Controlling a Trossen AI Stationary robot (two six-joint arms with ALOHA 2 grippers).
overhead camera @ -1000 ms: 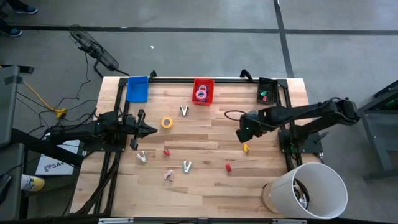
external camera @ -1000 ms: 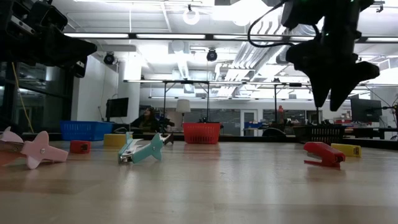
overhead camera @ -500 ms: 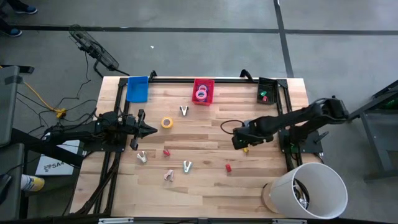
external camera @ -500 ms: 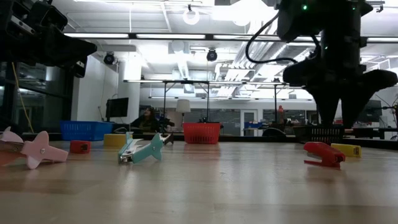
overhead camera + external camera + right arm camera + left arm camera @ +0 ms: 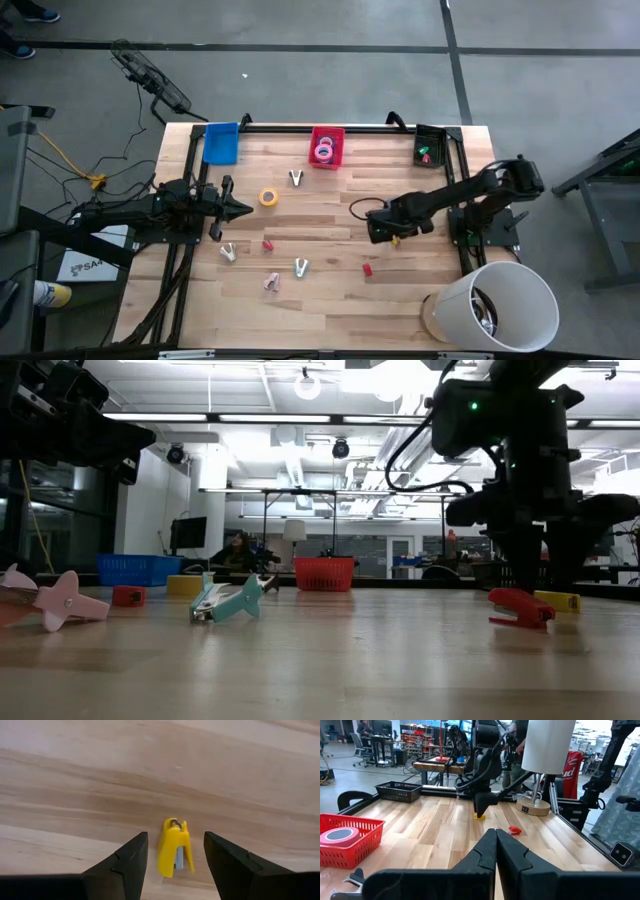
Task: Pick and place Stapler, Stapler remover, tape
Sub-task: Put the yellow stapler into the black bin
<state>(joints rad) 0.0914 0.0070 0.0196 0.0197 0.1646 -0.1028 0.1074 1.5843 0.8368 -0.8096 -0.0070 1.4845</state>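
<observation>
Stapler pickup is my step now — right tool (image 5: 173,851) open, fingers straddling the yellow stapler (image 5: 174,848) lying on the surface (image 5: 330,210) — next I judge a short descent, then closing.

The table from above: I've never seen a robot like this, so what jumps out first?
The right gripper hangs with open fingers on either side of a small yellow stapler on the right half of the wooden table. The left gripper waits shut at the table's left side. At the back edge, a red basket holds pink tape.
</observation>
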